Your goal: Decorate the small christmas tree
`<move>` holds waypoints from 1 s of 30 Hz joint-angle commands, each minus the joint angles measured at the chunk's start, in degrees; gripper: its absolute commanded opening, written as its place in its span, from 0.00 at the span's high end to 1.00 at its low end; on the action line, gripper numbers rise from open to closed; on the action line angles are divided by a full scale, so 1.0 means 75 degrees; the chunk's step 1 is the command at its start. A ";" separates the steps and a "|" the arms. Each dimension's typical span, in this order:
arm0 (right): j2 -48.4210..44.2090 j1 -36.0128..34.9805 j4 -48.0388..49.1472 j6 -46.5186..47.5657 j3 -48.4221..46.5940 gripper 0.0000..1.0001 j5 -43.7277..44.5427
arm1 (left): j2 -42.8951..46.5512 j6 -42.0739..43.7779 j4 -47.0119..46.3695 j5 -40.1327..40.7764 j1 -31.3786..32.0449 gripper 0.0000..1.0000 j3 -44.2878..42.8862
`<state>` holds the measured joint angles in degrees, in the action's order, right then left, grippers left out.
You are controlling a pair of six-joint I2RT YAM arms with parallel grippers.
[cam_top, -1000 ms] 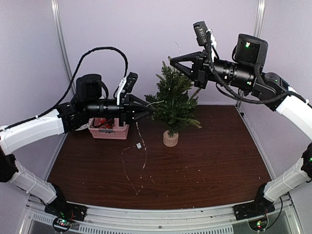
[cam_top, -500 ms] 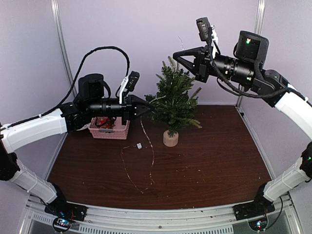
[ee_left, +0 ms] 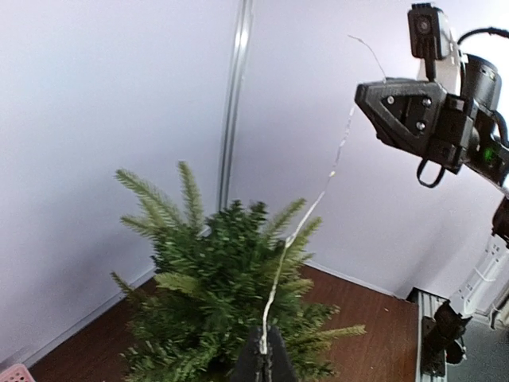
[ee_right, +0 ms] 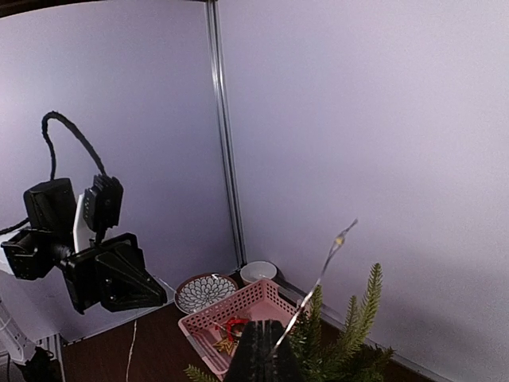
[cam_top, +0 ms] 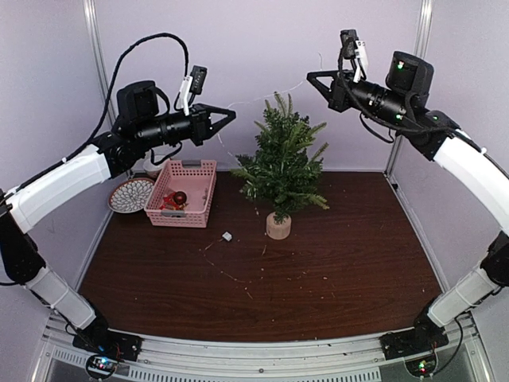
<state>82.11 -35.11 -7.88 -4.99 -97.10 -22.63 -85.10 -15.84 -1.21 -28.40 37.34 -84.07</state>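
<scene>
The small christmas tree [cam_top: 280, 165] stands on its pale stump [cam_top: 278, 228] at the table's back middle. A thin wire light string [ee_left: 318, 199] stretches above the treetop between both grippers. My left gripper [cam_top: 231, 114] is raised left of the tree and shut on the string; its own view shows the closed tips [ee_left: 263, 341] pinching the wire in front of the tree [ee_left: 215, 294]. My right gripper [cam_top: 311, 77] is high, right of the treetop, and shut on the string [ee_right: 312, 296] near its end [ee_right: 270, 338]. The string's tail and a small white piece [cam_top: 227, 236] lie on the table.
A pink basket [cam_top: 181, 193] with red and gold ornaments [ee_right: 229, 330] sits left of the tree. A patterned plate [cam_top: 130, 194] and a white bowl [ee_right: 258, 272] stand beyond it in the back left corner. Walls and metal posts stand close behind.
Both grippers rose. The left one moved up and left away from the tree, lifting most of the string off the table. The right one moved up and right.
</scene>
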 commanded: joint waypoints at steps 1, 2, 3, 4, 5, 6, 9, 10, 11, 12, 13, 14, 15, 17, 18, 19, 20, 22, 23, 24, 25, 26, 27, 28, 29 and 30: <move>0.0687 0.0574 0.0787 -0.1025 -0.0223 1.00 -0.0614 | -0.0706 -0.0332 -0.0007 0.0150 -0.0267 1.00 -0.0851; 0.0856 0.0663 0.0890 -0.1132 -0.0336 1.00 -0.0803 | -0.0852 -0.0292 0.0086 0.0179 -0.0284 1.00 -0.1070; 0.1054 0.0725 0.0918 -0.1170 -0.0487 1.00 -0.0869 | -0.1017 -0.0271 0.0111 0.0207 -0.0313 1.00 -0.1268; 0.1259 0.0767 0.0888 -0.1149 -0.0646 1.00 -0.0893 | -0.1222 -0.0277 0.0320 0.0249 -0.0350 1.00 -0.1455; 0.1434 0.0803 0.0851 -0.1125 -0.0783 1.00 -0.0921 | -0.1346 -0.0289 0.0381 0.0291 -0.0385 1.00 -0.1615; 0.1609 0.0848 0.0810 -0.1103 -0.0904 1.00 -0.0949 | -0.1488 -0.0291 0.0444 0.0349 -0.0410 1.00 -0.1766; 0.1976 0.1039 0.0798 -0.1159 -0.1039 1.00 -0.0919 | -0.1871 -0.0290 0.0739 0.0358 -0.0431 1.00 -0.2155; 0.2016 0.1109 0.0871 -0.1235 -0.0999 1.00 -0.0918 | -0.1954 -0.0300 0.0777 0.0357 -0.0432 1.00 -0.2196; 0.2043 0.1172 0.0952 -0.1300 -0.0928 1.00 -0.0930 | -0.1994 -0.0302 0.0747 0.0383 -0.0432 1.00 -0.2173; 0.2057 0.1221 0.1016 -0.1341 -0.0857 1.00 -0.0931 | -0.2016 -0.0303 0.0711 0.0429 -0.0432 1.00 -0.2112; 0.2076 0.1259 0.1020 -0.1349 -0.0789 1.00 -0.0921 | -0.2048 -0.0303 0.0699 0.0454 -0.0441 1.00 -0.2061; 0.2099 0.1295 0.0997 -0.1338 -0.0773 1.00 -0.0904 | -0.2077 -0.0311 0.0698 0.0452 -0.0449 1.00 -0.2035; 0.2112 0.1321 0.0998 -0.1328 -0.0719 1.00 -0.0913 | -0.2100 -0.0339 0.0645 0.0452 -0.0465 1.00 -0.1993; 0.2141 0.1362 0.1027 -0.1326 -0.0587 1.00 -0.0931 | -0.2122 -0.0389 0.0556 0.0428 -0.0479 1.00 -0.1885; 0.2158 0.1374 0.1027 -0.1342 -0.0543 1.00 -0.0943 | -0.2154 -0.0401 0.0571 0.0439 -0.0479 1.00 -0.1864; 0.2175 0.1377 0.1027 -0.1341 -0.0498 1.00 -0.0959 | -0.2183 -0.0418 0.0582 0.0436 -0.0479 1.00 -0.1868; 0.2188 0.1387 0.1027 -0.1333 -0.0444 1.00 -0.0967 | -0.2188 -0.0420 0.0597 0.0460 -0.0485 1.00 -0.1843; 0.2195 0.1389 0.1219 -0.1336 -0.0358 1.00 -0.0993 | -0.2167 -0.0419 0.0495 0.0465 -0.0501 1.00 -0.1763; 0.2215 0.1406 0.1278 -0.1360 -0.0400 1.00 -0.1030 | -0.2164 -0.0420 0.0430 0.0401 -0.0511 1.00 -0.1778; 0.2257 0.1411 0.1294 -0.1405 -0.0534 1.00 -0.1115 | -0.2175 -0.0420 0.0374 0.0304 -0.0523 1.00 -0.1831; 0.2294 0.1412 0.1293 -0.1443 -0.0696 1.00 -0.1247 | -0.2177 -0.0420 0.0300 0.0207 -0.0536 1.00 -0.1899; 0.2359 0.1412 0.1289 -0.1498 -0.0891 1.00 -0.1355 | -0.2187 -0.0395 0.0279 0.0126 -0.0537 1.00 -0.1991; 0.2411 0.1412 0.1294 -0.1567 -0.1066 1.00 -0.1478 | -0.2188 -0.0361 0.0273 0.0001 -0.0539 1.00 -0.2112; 0.2450 0.1412 0.1326 -0.1632 -0.1206 1.00 -0.1630 | -0.2180 -0.0335 0.0224 -0.0158 -0.0538 1.00 -0.2180; 0.2459 0.1412 0.1412 -0.1722 -0.1269 1.00 -0.1785 | -0.2136 -0.0327 0.0099 -0.0317 -0.0538 1.00 -0.2192; 0.2449 0.1412 0.1550 -0.1814 -0.1270 1.00 -0.1933 | -0.2075 -0.0320 -0.0181 -0.0467 -0.0538 1.00 -0.2155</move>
<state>100.42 -24.75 -0.49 -15.81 -103.18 -31.86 -100.95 -18.55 4.03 -27.29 33.80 -98.21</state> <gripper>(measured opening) 0.020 0.007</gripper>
